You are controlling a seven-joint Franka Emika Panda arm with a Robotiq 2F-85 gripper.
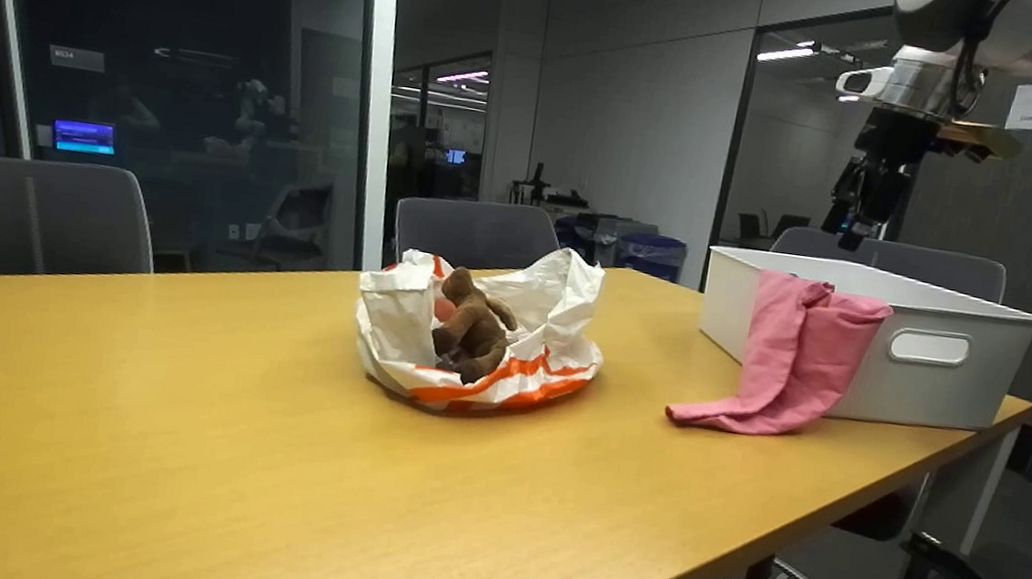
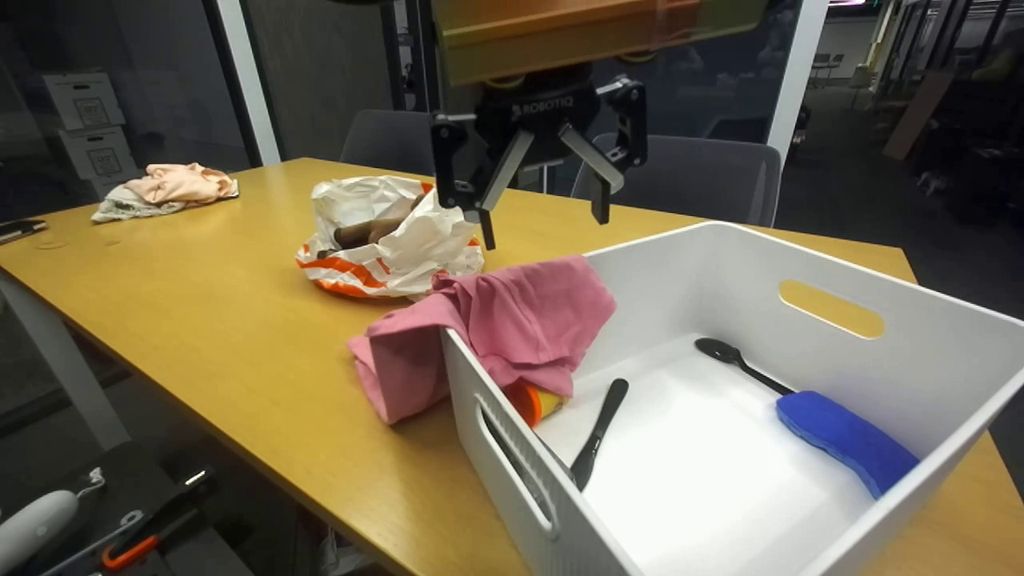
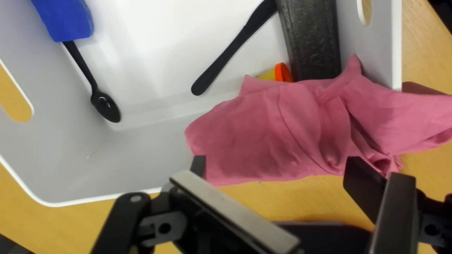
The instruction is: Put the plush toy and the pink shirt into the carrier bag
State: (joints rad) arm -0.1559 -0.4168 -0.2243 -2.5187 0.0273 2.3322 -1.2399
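Note:
The brown plush toy (image 1: 473, 332) sits inside the carrier bag (image 1: 562, 308), a crumpled white bag with orange print whose top gapes; in an exterior view the bag's wall partly hides the toy (image 2: 374, 232). Draped over the white bin's rim hangs the pink shirt (image 2: 520, 320), one end inside the bin and the other reaching down onto the table. My gripper (image 2: 545, 224) is in the air above that side of the bin, apart from the shirt. In the wrist view its fingers stand wide open, with the shirt (image 3: 275, 137) below and beyond them and nothing held.
The white bin (image 1: 951, 391) stands near the table's edge. Inside are a black spoon (image 3: 106, 106), a black knife (image 3: 226, 56), a blue block (image 2: 840, 436), a dark bar (image 3: 310, 38) and an orange-yellow item (image 2: 532, 402) partly under the shirt. Folded cloths (image 2: 180, 188) lie farther along the table.

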